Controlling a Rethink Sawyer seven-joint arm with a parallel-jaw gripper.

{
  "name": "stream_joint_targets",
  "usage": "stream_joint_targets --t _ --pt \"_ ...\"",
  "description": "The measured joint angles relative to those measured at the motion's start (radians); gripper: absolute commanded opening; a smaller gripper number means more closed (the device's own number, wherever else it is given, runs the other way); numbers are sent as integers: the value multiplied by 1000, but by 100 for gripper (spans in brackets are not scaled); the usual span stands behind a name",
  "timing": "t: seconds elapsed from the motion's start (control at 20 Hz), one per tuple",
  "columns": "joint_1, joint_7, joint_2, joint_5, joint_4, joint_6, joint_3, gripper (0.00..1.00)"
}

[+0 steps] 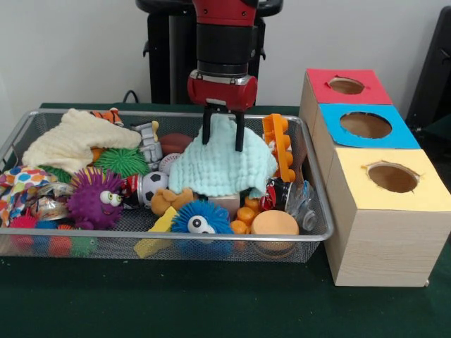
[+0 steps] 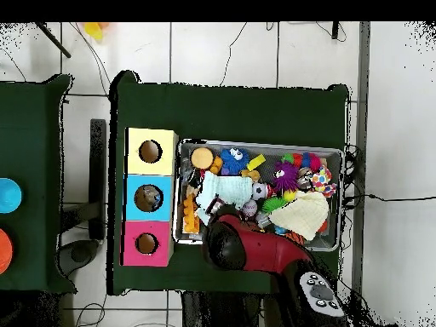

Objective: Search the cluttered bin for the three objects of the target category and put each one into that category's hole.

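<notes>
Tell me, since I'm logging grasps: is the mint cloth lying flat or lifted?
Not lifted. The gripper is open at the mint cloth, and it lies draped over the toys in the bin.

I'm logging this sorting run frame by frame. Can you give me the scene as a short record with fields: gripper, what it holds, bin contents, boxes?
gripper: gripper above the bin's middle, fingers open at the cloth's top
held item: none; pale green cloth draping over toys
bin: wire mesh bin, cluttered
bin contents: cream cloth, purple spiky ball, blue spiky ball, orange toy
boxes: red box, blue box, yellow box, each with a round hole on top
</notes>
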Motion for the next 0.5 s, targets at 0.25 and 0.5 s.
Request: stream_joint_targets --t 0.25,0.5 --pt "22 0 -11 18 0 0 6 100" --pt "33 0 -16 34 -1 0 23 100"
